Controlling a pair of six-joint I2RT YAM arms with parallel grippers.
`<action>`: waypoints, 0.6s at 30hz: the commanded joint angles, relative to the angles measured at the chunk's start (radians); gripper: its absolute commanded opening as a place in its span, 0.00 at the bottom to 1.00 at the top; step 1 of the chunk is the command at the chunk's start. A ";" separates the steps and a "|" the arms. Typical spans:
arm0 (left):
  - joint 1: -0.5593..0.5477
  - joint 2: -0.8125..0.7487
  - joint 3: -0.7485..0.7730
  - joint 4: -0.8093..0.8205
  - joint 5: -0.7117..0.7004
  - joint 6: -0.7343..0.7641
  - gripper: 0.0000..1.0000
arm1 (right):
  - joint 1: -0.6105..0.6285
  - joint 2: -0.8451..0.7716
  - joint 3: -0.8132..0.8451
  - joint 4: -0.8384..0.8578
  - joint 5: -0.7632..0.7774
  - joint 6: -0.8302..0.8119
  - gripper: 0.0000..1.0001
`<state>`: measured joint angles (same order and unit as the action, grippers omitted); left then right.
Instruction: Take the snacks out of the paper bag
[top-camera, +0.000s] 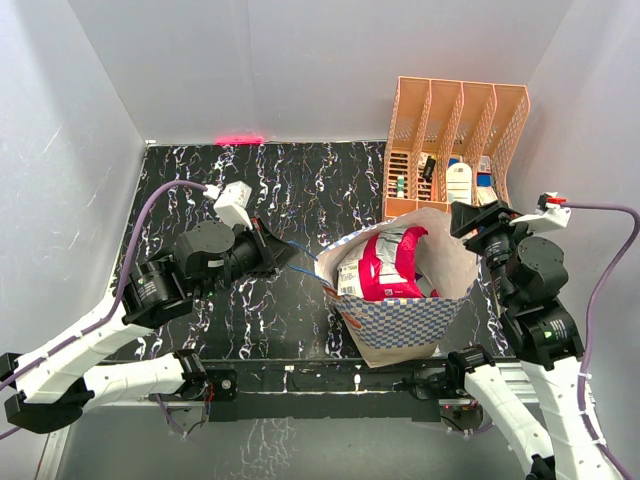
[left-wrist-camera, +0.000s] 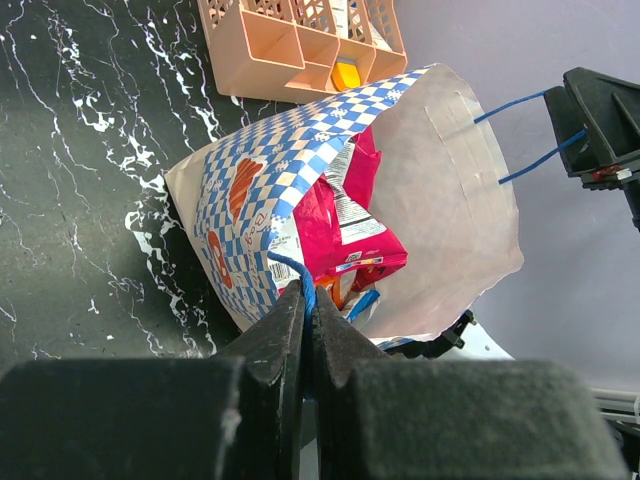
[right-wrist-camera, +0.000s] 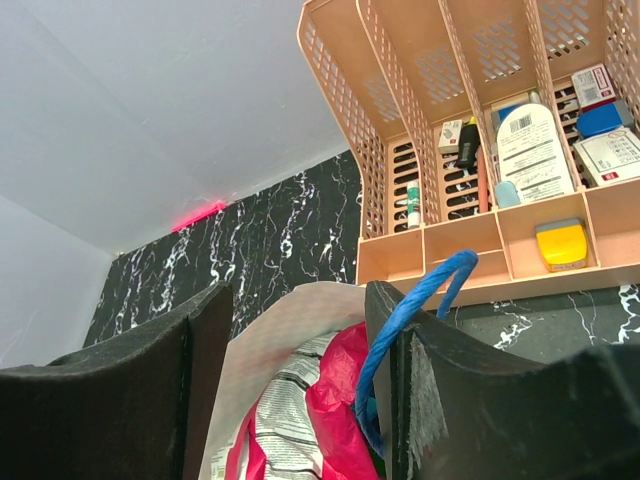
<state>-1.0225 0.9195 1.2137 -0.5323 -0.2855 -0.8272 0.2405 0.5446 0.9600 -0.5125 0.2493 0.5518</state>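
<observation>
Over on the left of the overhead view, the left tool (top-camera: 285, 252) is pinched tight on the blue cord handle (left-wrist-camera: 292, 268). Its own camera shows the jaws closed with the cord squeezed between them, drawing that side of the paper bag (top-camera: 400, 322) outward. The bag stands right of centre on the black marbled surface (top-camera: 200, 190), mouth up, checkered outside and cream inside.

Down in it sits the magenta-and-silver packet (top-camera: 385, 262), upright in the left half of the opening. Slivers of orange and blue from other snacks (left-wrist-camera: 345, 292) peek out beneath it in the left wrist view; how many lie below cannot be told.

These packets look light, crinkly and slick, so a hard squeeze on the belly would likely slip or crush what is inside. The flat crimped seam along the top edge looks the better place to pinch. The bag itself is thin, floppy paper, likely to lift along with a packet unless it is held.

Moving right, the right tool (top-camera: 468, 218) hangs at the bag's far rim with its fingers partly open. The second cord handle (right-wrist-camera: 405, 315) loops against one finger, seemingly hooked rather than clamped. Behind it, in the upper right, stands the peach organizer (top-camera: 455, 110).
</observation>
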 joint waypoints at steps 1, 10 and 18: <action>0.004 -0.042 0.019 0.051 -0.021 -0.005 0.00 | 0.003 -0.009 -0.017 0.116 -0.016 -0.006 0.57; 0.003 -0.036 0.023 0.049 -0.021 -0.004 0.00 | 0.003 0.004 -0.026 0.178 -0.021 -0.031 0.48; 0.003 -0.021 0.028 0.050 -0.022 -0.001 0.00 | 0.003 0.008 -0.001 0.226 -0.018 -0.077 0.29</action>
<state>-1.0225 0.9195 1.2137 -0.5354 -0.2855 -0.8299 0.2405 0.5457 0.9348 -0.4133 0.2359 0.5152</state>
